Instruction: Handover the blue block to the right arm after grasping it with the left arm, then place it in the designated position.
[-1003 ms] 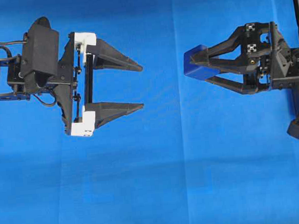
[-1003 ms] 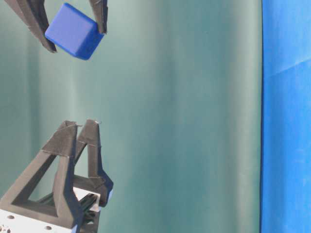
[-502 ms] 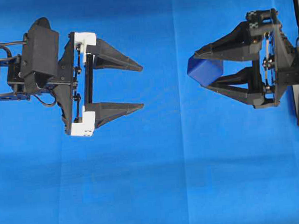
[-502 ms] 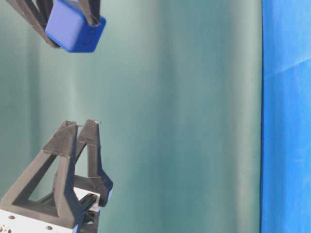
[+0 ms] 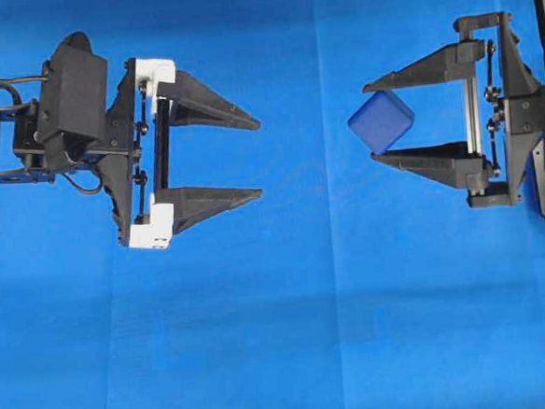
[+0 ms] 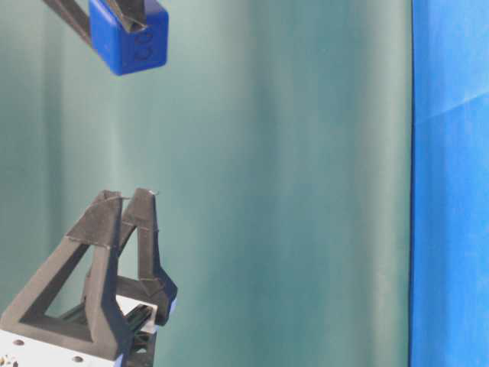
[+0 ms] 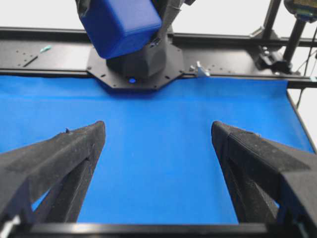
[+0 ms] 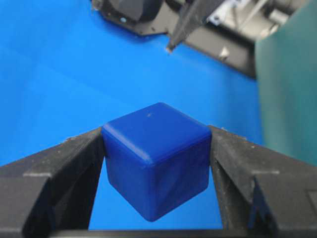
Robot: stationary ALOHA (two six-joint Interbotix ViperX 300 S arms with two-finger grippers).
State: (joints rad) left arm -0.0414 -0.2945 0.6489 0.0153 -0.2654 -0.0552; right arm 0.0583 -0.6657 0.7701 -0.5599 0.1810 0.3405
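Right gripper (image 5: 376, 122) clamps the block (image 5: 382, 122) in the air; left gripper (image 5: 251, 159) wide open, empty.

Overhead: right gripper at right side of the cloth (image 5: 291, 334), fingers pointing left, block pinched near the fingertips, turned cornerwise between upper and lower finger. Right wrist view: block (image 8: 156, 158) fills the gap, both fingers (image 8: 64, 168) pressed against its sides, one corner pointing down, cloth well below it. Jaws about halfway closed, set by the block's width. Left gripper at left side, white brackets, fingers pointing right toward the block, well apart from it, nothing between them. Left wrist view: its two fingers (image 7: 59, 158) spread far apart over bare cloth, block (image 7: 121, 25) seen high ahead in front of the right arm's base. Table-level view: block (image 6: 130, 37) at top left, left gripper (image 6: 134, 200) below it, clear gap between.
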